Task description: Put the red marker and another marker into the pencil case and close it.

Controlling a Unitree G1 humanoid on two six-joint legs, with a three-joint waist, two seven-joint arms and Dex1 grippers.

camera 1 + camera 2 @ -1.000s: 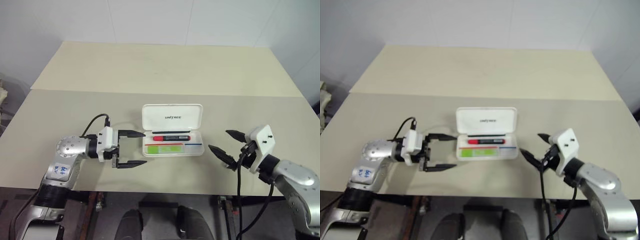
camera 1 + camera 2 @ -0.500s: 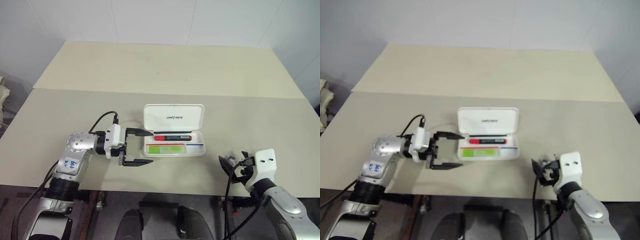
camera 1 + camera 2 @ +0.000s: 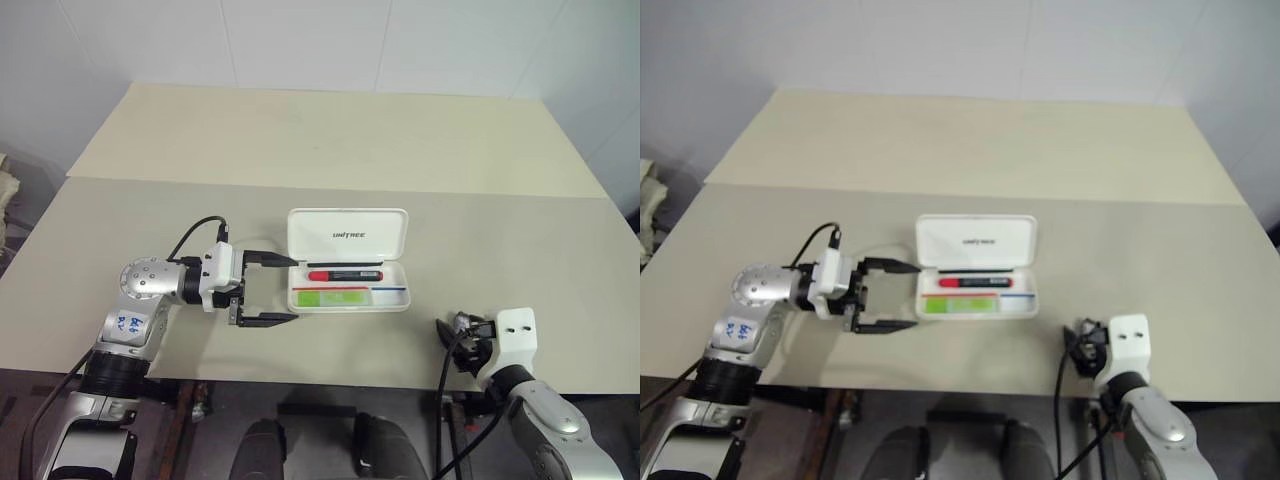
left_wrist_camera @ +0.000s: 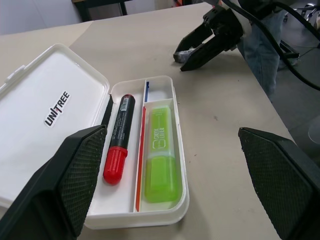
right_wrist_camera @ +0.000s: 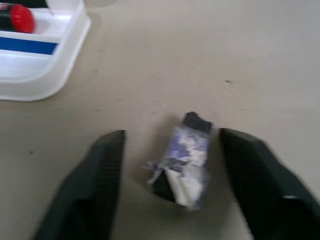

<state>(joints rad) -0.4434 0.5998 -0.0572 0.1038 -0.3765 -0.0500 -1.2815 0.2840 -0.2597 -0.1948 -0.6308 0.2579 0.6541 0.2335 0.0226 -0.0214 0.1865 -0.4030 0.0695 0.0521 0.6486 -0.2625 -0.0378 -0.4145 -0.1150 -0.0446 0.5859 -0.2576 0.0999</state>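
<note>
Right tool (image 3: 462, 335) has dropped to the table edge, fingers half-spread; left tool (image 3: 268, 291) wide.

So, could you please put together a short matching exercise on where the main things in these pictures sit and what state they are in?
Things:
1. red marker
2. lime-green marker
3. pencil case
4. crumpled scrap

Places or states:
A. lid standing open on the table
B. on the bare table between the right gripper's fingers, outside the case
C. in the case's tray, on the side nearer the lid
D. in the case's tray, on the side farther from the lid

Pairs: 1-C, 2-D, 3-A, 4-B
</note>
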